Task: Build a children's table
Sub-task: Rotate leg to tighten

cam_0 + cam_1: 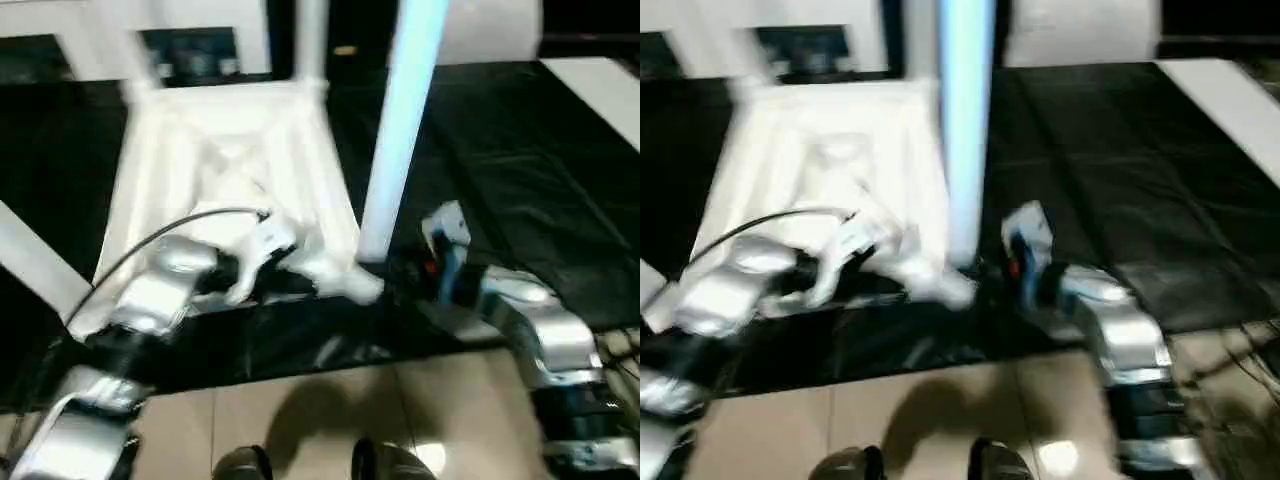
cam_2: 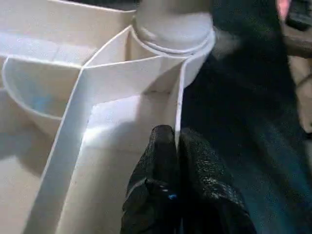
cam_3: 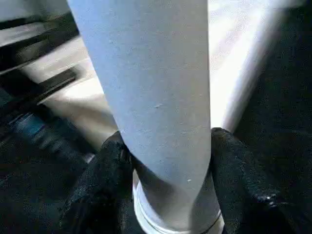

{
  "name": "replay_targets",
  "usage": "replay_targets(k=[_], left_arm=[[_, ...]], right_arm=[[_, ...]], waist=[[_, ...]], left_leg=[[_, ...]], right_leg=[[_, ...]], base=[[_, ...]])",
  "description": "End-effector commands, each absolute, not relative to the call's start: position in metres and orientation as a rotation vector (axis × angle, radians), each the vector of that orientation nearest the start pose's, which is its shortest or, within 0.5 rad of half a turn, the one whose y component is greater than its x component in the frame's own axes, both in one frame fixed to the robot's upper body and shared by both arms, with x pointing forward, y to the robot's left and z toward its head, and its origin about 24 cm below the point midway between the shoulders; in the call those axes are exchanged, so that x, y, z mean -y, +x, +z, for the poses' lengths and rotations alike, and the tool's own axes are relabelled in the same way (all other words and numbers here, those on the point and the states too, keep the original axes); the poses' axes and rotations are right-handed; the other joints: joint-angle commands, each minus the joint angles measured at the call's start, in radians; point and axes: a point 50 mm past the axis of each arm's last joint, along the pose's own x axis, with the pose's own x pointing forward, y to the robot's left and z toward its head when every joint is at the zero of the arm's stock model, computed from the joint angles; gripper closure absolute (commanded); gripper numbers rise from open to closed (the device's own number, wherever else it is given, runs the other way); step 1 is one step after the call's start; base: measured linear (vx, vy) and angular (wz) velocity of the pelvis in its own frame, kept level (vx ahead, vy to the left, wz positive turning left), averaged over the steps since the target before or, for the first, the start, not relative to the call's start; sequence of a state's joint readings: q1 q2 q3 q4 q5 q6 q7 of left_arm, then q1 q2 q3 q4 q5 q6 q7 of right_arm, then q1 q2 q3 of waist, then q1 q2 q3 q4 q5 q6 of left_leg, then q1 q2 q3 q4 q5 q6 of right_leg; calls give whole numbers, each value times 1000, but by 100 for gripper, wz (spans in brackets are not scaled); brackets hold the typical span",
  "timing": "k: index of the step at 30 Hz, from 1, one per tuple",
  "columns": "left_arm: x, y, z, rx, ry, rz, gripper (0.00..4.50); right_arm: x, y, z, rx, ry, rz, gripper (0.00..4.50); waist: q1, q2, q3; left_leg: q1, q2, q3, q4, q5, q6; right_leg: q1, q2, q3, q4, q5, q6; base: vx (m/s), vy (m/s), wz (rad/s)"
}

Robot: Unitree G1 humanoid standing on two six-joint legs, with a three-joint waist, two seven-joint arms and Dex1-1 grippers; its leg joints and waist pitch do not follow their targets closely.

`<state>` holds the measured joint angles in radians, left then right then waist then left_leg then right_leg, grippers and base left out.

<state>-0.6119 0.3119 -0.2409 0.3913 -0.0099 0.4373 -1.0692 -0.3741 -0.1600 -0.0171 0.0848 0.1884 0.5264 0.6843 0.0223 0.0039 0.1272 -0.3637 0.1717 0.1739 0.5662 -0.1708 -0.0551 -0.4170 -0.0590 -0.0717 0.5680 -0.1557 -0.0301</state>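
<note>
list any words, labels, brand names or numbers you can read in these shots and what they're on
None can be read.
The white table top, upside down with its ribs up, is plain.
The near leg, standing in its corner socket, is plain.
The dark compartments of the cabinet behind are too blurred to tell.
A red spot near the right hand is too blurred to read as any sign.

Upturned table top (image 1: 215, 150) — blurred — right hand (image 1: 400, 262) seemingly at leg (image 1: 400, 130).
</note>
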Motion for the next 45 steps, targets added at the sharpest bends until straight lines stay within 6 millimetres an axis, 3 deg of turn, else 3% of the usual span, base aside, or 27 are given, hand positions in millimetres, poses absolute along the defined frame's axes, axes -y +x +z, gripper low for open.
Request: replay_targets(k=[1,3,4,9,11,13,18,21,24,30,31,32,33,39,40,45], left_arm=[[-66,325,88,-389,257,-1211,450],[-59,328,89,-383,261,-1147,450],[-54,329,89,-381,259,-1096,450],[-49,333,90,-369,260,-1026,450],[-49,332,89,-360,270,-1031,450],[-51,330,89,-355,277,-1044,450],[-66,326,87,-363,303,-1100,450],[-75,322,85,-365,322,-1146,450],[-93,313,81,-380,354,-1233,450],[-115,304,76,-413,426,-1319,450],[-119,302,76,-415,443,-1347,450],[-122,300,75,-416,451,-1374,450],[-125,298,76,-420,454,-1404,450],[-139,293,77,-451,487,-1510,450],[-142,292,78,-464,502,-1531,450],[-148,291,79,-486,516,-1583,450]], right_arm=[[59,289,75,-307,219,914,254],[51,289,74,-304,224,835,254],[47,291,73,-301,235,760,254],[43,295,73,-300,248,644,254],[46,297,75,-283,248,608,198],[49,297,77,-261,245,605,181],[67,297,80,-191,177,669,142],[81,297,82,-162,130,739,102],[104,297,86,-133,45,865,82],[131,299,91,-129,-66,1027,33],[135,299,92,-139,-90,1069,23],[139,299,92,-147,-109,1106,23],[142,299,92,-156,-128,1143,23],[149,298,95,-183,-167,1314,23],[150,298,94,-188,-172,1350,58],[151,298,93,-219,-186,1452,75]], waist=[[-1,-5,-48],[-3,-4,-53],[-3,4,-49],[-7,5,-46],[-7,5,-47],[-7,4,-47],[-3,0,-55],[-2,0,-61],[-6,-3,-65],[1,5,-78],[5,7,-78],[5,-2,-78],[9,1,-78],[25,0,-73],[27,-9,-73],[36,-8,-73]], left_leg=[[7,43,-36,-77,-327,16],[11,45,-31,-77,-302,20],[17,48,-29,-79,-316,22],[18,48,-34,-84,-369,22],[15,49,-34,-87,-365,23],[14,49,-32,-87,-361,27],[4,51,-26,-85,-278,51],[2,52,-21,-78,-224,75],[-9,48,-18,-67,-169,102],[-2,53,-14,-55,-55,156],[0,55,-15,-54,-61,167],[1,57,-11,-53,-67,170],[2,57,-14,-53,-77,170],[7,62,-10,-53,-127,133],[6,60,-9,-53,-145,127],[8,59,-9,-52,-149,108]], right_leg=[[41,-93,41,-110,-681,-51],[37,-91,46,-108,-617,-63],[28,-88,48,-111,-590,-79],[30,-89,48,-111,-593,-72],[32,-89,51,-107,-547,-78],[33,-90,54,-106,-532,-83],[45,-89,59,-93,-419,-110],[51,-89,59,-80,-321,-156],[62,-91,59,-71,-262,-188],[66,-81,55,-43,-55,-260],[65,-82,53,-42,-52,-269],[66,-80,54,-43,-60,-272],[65,-84,53,-41,-75,-276],[60,-86,56,-46,-192,-262],[59,-86,55,-48,-224,-255],[56,-87,58,-51,-294,-227]], base=[[0,0,0],[0,0,0],[0,0,0],[0,0,0],[0,0,0],[0,0,0],[0,0,0],[0,0,0],[0,0,0],[0,0,0],[0,0,0],[0,0,0],[0,0,0],[0,0,0],[0,0,0],[0,0,0]])
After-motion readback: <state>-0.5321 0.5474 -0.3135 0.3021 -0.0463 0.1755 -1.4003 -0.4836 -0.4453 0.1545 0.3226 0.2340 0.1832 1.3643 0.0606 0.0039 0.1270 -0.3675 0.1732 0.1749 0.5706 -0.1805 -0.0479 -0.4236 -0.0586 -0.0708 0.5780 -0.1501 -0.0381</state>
